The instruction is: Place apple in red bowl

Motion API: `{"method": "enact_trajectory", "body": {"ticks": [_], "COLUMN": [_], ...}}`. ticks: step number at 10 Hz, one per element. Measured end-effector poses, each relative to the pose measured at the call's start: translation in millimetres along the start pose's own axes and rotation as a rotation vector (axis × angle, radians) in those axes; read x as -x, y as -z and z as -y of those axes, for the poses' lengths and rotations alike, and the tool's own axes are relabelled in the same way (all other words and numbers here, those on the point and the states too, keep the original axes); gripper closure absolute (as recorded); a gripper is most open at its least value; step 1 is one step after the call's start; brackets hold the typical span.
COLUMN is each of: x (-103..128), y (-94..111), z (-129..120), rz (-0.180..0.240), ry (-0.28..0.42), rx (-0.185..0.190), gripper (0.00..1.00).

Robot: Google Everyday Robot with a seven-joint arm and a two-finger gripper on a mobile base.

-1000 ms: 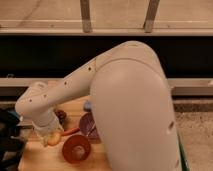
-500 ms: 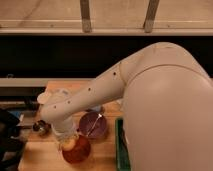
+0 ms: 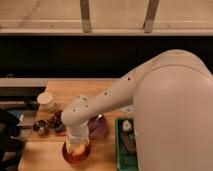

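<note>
The red bowl (image 3: 75, 155) stands on the wooden table near its front left. The apple (image 3: 77, 148), yellow-orange, shows inside the bowl's rim, right under my gripper (image 3: 77, 140). The gripper points straight down into the bowl, and the white wrist above it hides most of it. I cannot see whether the apple rests on the bowl's bottom or hangs just above it.
A dark purple bowl (image 3: 98, 126) stands just right of the red bowl. Dark red-brown fruits (image 3: 55, 122) and a small metal object (image 3: 40, 127) lie to the left. A white cup (image 3: 47, 100) stands at the back left. A green tray (image 3: 127, 145) with items lies to the right.
The arm has swung right from the table's left edge, carrying the apple over the red bowl and lowering it into the bowl.
</note>
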Motion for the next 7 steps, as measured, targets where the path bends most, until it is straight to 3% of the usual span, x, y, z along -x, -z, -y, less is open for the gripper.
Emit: {"method": "enact_trajectory", "body": {"ticks": [4,7], "x": [13,20], "y": [8,14], "z": [1,1], "rz": [0.0,0.004], "ry": [0.0,0.009], "rx": [-0.013,-0.021], "gripper": [0.25,0.2]}}
